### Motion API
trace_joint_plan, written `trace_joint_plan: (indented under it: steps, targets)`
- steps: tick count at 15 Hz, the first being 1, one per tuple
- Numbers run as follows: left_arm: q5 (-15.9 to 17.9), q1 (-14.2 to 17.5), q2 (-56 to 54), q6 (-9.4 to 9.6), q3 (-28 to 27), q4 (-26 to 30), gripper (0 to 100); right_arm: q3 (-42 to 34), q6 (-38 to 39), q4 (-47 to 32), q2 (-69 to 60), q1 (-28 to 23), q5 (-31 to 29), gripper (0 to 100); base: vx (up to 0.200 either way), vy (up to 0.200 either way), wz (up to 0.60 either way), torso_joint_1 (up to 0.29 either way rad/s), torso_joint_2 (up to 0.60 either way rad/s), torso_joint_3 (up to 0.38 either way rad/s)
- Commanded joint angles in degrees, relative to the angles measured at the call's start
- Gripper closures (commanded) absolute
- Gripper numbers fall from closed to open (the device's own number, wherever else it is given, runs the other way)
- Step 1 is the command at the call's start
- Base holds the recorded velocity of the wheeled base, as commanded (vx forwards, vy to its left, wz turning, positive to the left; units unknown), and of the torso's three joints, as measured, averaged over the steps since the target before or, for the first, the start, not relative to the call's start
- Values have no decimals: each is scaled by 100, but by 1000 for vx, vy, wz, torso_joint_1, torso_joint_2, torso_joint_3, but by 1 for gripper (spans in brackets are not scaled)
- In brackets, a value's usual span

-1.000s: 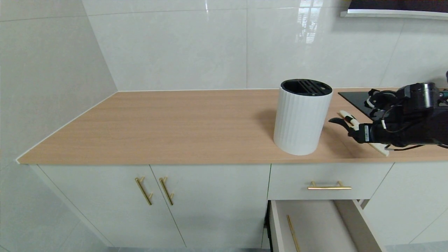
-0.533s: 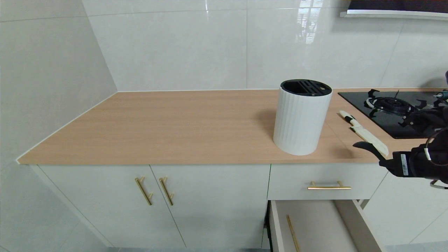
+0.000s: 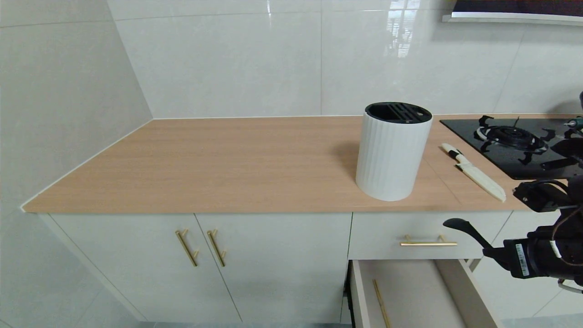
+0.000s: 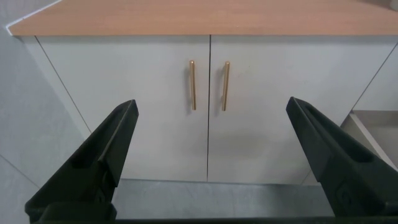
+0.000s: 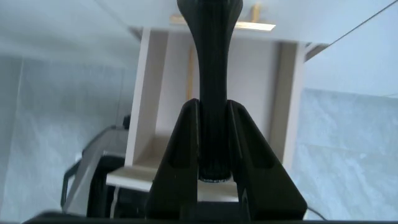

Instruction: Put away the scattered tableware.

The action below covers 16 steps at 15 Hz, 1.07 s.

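One right tool (image 5: 212, 155) clamps black utensil (image 5: 210, 62) above open drawer (image 3: 455, 282)

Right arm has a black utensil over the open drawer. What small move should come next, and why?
Probably lower the right gripper a little toward the open drawer. It is shut on the black utensil, which hangs above the drawer's inside where a gold chopstick lies, so a release from here would drop it.

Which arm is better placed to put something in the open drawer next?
Right: its gripper holds a black utensil over the open drawer. The left gripper is open and empty, facing the cupboard doors.
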State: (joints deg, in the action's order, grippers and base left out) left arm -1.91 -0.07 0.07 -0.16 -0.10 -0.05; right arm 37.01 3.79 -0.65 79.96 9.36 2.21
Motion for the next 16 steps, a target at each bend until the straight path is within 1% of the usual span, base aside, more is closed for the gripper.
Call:
trace_joint_plan:
  steps: [1, 9, 16]
  targets:
    - [-2, 7, 1, -2, 1, -4, 0, -54, -1, 3, 108, 66, -1, 100, 0, 0, 0, -149, 320, 183]
    - [-2, -1, 1, -2, 1, -4, 0, -185, -28, 21, 99, 118, 8, 100, 0, 0, 0, -206, 467, 265]
    - [-2, 7, 1, -2, 1, -4, 0, -185, -19, 21, 450, 118, 8, 100, 0, 0, 0, -181, 466, 279]
